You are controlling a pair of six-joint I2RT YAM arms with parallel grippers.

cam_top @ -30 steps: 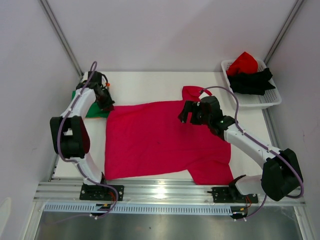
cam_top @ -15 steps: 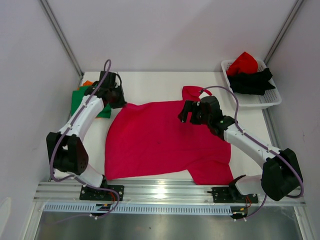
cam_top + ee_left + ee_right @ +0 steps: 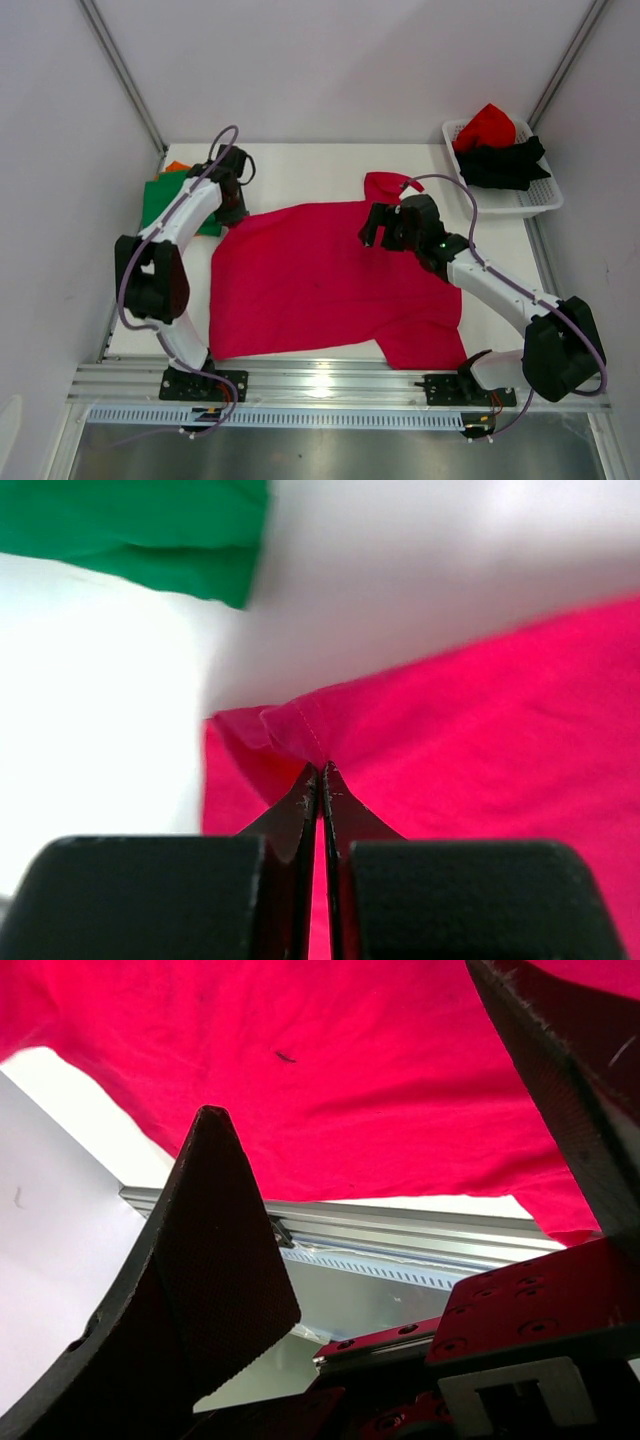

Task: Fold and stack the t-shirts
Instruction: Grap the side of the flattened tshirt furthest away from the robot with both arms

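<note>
**A:** Entry one: magenta-pink t-shirt [image 3: 330, 285]. It lies spread flat across the middle of the worktop [image 3: 300, 165], with both sleeves at the right end.

**B:** What do we have holding it?

**A:** The left pincer [image 3: 320, 780] is pressed together on the far-left corner, with a small peak of hem pinched between its tips. The right pincer [image 3: 380, 228] is spread wide above the cloth near the far sleeve and holds nothing.

**B:** And around it?

**A:** A folded green t-shirt [image 3: 170, 200] sits just beside the pinched corner, with an orange t-shirt [image 3: 176, 166] edge showing behind it. The red t-shirt [image 3: 487, 125] and black t-shirt [image 3: 505, 162] are heaped in the white basket [image 3: 540, 205] at the far right.

**B:** We judge the step in hand to be spreading the shirt flat. How do we do it well?

**A:** We would close the right pincer on the far edge by the sleeve before any lift, so both far corners travel together. The left bite looks thin, so we should move slowly. We lift low with the edge taut between the two pincers and lay it back down flat. The corner must stay clear of the green pile or it may drag that pile askew.
</note>
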